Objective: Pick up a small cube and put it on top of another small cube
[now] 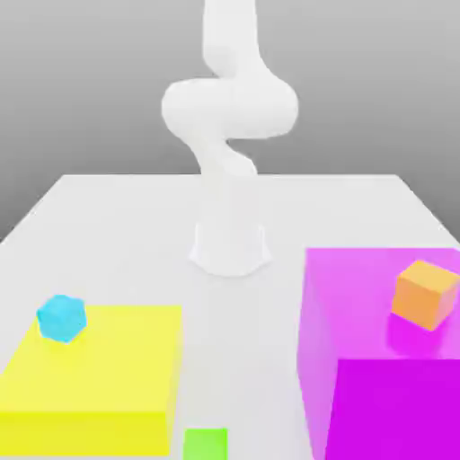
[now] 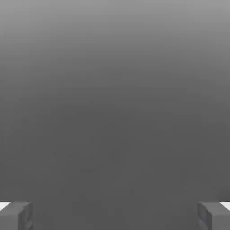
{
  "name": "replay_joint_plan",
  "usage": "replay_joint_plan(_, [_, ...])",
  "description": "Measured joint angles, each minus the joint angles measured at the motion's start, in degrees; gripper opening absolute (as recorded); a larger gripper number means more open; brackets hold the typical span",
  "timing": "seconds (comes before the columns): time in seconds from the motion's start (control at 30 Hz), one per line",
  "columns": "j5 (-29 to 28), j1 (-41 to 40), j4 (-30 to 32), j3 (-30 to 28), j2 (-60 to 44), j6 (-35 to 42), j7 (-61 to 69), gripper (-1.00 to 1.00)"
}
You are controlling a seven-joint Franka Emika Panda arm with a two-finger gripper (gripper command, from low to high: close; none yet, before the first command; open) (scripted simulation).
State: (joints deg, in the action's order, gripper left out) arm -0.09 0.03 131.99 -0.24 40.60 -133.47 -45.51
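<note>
The small green cube (image 1: 206,443) sits on the white desk (image 1: 108,225) at the near edge of the exterior view, just beside the yellow block (image 1: 99,377), which carries a cyan cube (image 1: 61,317) at its far corner. The small orange cube (image 1: 425,293) rests on top of the magenta block (image 1: 377,359) on the exterior view's right. The white arm (image 1: 229,135) rises from the middle of the desk, and the fingers (image 2: 15,215) stand wide apart, holding nothing.

three small cubes (image 1: 61,318), apparently two large blocks (image 1: 99,373)
</note>
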Motion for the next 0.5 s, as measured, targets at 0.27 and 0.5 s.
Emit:
replay_joint_plan(0.27, [-0.01, 0.03, 0.68, -0.85, -16.98, -5.46, 1.25, 0.0])
replay_joint_plan(0.5, [0.34, -0.13, 1.28, -1.46, -31.51, -10.18, 2.61, 0.0])
